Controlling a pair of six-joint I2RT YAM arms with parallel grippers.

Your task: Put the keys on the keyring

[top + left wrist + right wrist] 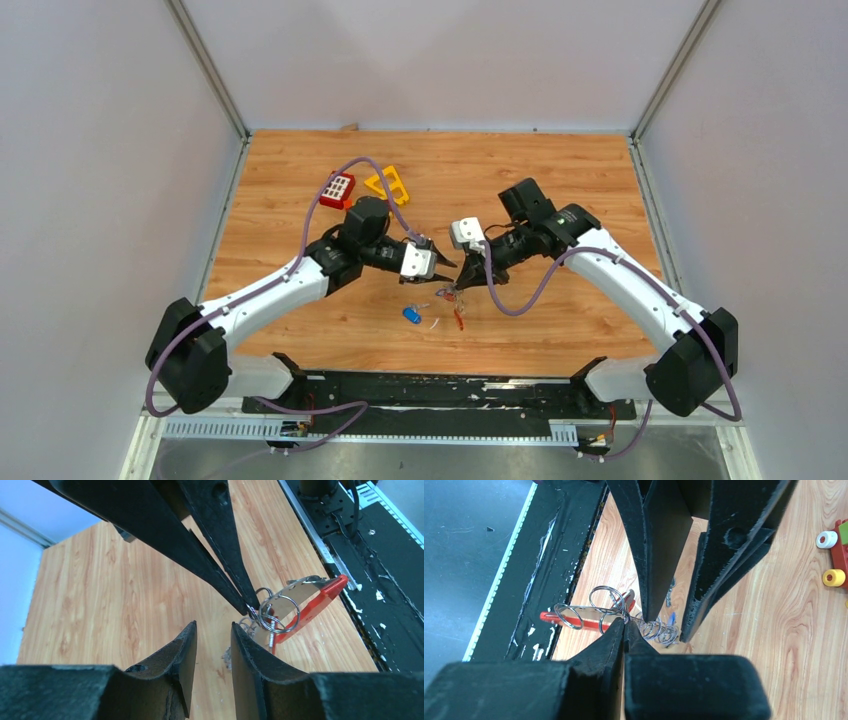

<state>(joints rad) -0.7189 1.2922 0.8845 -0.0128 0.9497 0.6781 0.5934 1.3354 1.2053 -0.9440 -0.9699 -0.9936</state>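
Wood-grain tabletop [560,190], pale grey walls on 3 sides. Over its front-centre part hung the keyring [315,605]: 1 red curved plastic clip w/ a bunch of silver wire split rings [655,628]. At least 3 rings showed, exact no. unclear. The clip end pointed toward the black front rail; whether it touched the wood couldn't be told.

Right gripper [624,629] was fully closed, both tips pinching 1 ring of the bunch. Left gripper [213,627] met it nearly tip to tip, jaws partly apart w/ nothing between them. In the right wrist view its 2 fingers straddled the ring bunch, very near it, contact unclear.

1 loose key was counted: a small silver metal key w/ blue plastic head [411,314], flat on the wood just left of the bunch, apart from both grippers.

Further back, left of centre, sat 3 toys just beside each other: 1 red square block w/ white buttons [338,187], 1 yellow triangular plastic frame [388,183] and 1 red toy vehicle, all well apart from the keyring. 2 white-and-black arms reached in from the near corners, each w/ 1 purple cable.
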